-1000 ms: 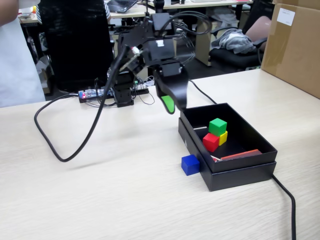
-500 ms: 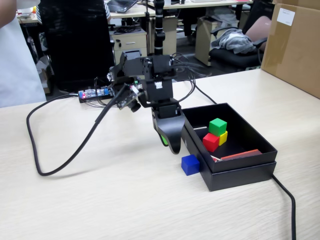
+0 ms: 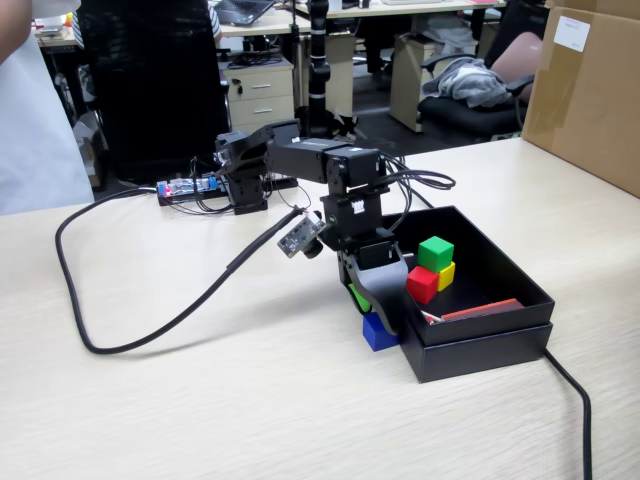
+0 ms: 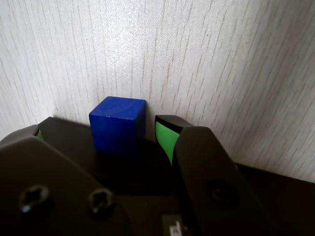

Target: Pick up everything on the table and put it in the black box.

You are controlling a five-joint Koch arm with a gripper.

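Claw [image 4: 98, 130] open, blue cube [image 4: 118, 124] between its jaws, seemingly not gripped

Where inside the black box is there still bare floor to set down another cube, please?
The black box floor is bare along its far wall and right half, beyond the green cube. It is crowded mid-left, where the green, yellow cube and red cube cluster, and the near wall holds a reddish strip.

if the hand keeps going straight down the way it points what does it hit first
Most likely the blue cube: the hand already straddles it, one finger on each side. The fingertips would then meet the table just beneath.
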